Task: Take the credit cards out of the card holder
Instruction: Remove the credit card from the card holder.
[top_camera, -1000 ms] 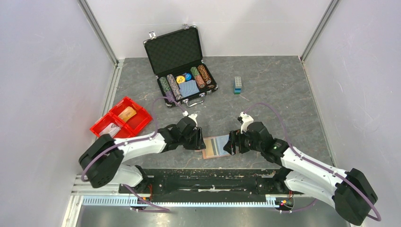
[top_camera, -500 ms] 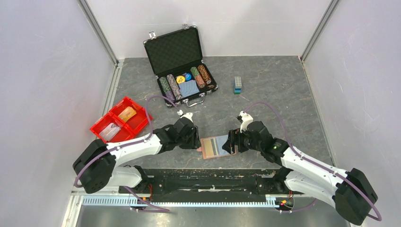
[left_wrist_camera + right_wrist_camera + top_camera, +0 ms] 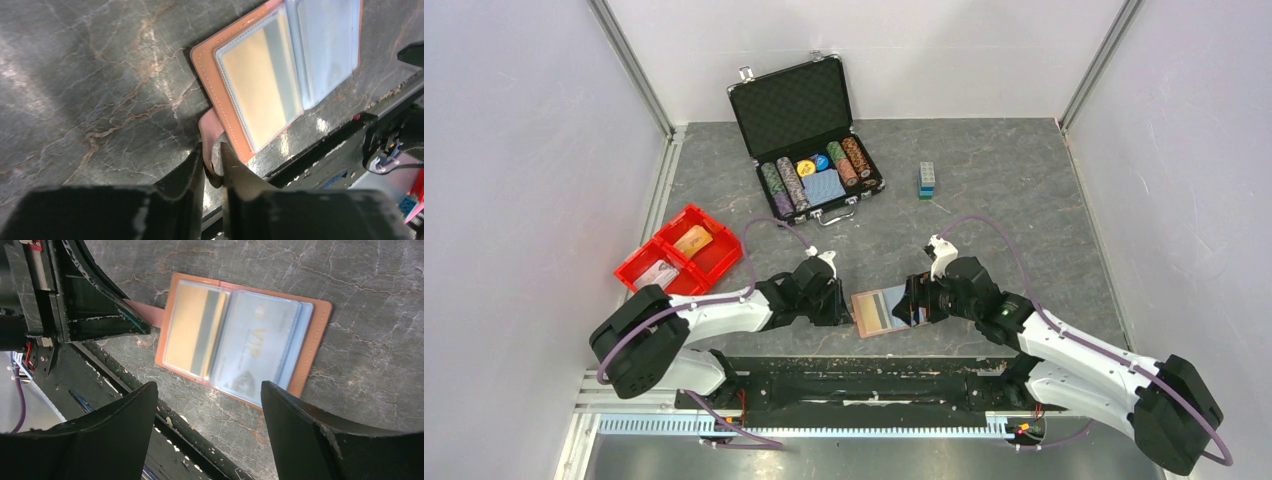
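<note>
The card holder (image 3: 310,335) is laid open on the surface (image 3: 380,285), directly beneath the right gripper (image 3: 207,390), which is held wide open. Its closing tab (image 3: 210,127) is pinched in the left gripper (image 3: 211,150). The credit cards (image 3: 192,335) are seen inside its sleeves.

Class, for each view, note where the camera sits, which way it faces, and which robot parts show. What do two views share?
Top: above and behind, facing down at the table; left arm and right arm show.
Left wrist: faces down the left pincer, shut on the card holder's tab.
Right wrist: faces down through the open right pincer.
Shared: both wrist views show the card holder.
</note>
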Controlling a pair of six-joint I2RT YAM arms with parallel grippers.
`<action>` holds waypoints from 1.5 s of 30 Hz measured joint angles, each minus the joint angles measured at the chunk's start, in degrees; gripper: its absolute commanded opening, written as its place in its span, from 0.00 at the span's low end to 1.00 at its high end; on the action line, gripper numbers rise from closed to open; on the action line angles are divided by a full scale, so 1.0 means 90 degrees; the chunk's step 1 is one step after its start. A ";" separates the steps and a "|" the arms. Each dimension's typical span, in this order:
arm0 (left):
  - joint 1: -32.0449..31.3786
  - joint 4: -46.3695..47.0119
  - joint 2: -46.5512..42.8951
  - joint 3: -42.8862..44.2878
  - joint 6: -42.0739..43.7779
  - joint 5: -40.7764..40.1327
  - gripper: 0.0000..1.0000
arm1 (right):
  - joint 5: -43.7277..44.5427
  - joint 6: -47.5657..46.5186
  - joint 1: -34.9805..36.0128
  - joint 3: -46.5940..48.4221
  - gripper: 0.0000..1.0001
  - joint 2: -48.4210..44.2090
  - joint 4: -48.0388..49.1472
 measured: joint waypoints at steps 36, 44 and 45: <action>-0.0024 0.0566 -0.1195 -0.0355 -0.0209 0.0780 0.02 | 0.0801 -0.0032 0.1421 0.0619 0.67 0.2098 0.0809; -0.0024 0.0357 -0.1350 -0.0355 -0.0206 0.0753 0.02 | 0.1282 -0.0032 0.1489 0.0622 0.64 0.1877 0.0712; -0.0024 0.0325 -0.1350 -0.0355 -0.0206 0.0750 0.02 | 0.1338 -0.0036 0.1489 0.0619 0.64 0.1812 0.0678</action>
